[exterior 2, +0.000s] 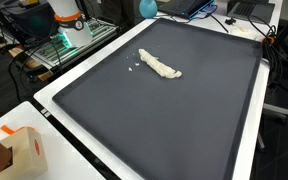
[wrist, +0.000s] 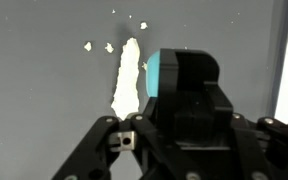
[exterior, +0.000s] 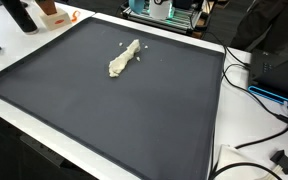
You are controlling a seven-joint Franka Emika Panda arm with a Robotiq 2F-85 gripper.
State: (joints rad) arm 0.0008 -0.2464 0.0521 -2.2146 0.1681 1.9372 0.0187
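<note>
Jaws hang over the dark mat [wrist: 44, 90]; whether spread or pressed together cannot be told. A crumpled white strip [wrist: 127, 85] lies at eleven o'clock, crumbs [wrist: 88, 46] just beyond.

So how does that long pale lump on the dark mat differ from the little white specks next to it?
The long lump is one stretched, uneven strip; the specks are several tiny separate bits. The long lump lies as a line; the specks are scattered near one end of it. Both are pale and rest on the dark mat.
</note>
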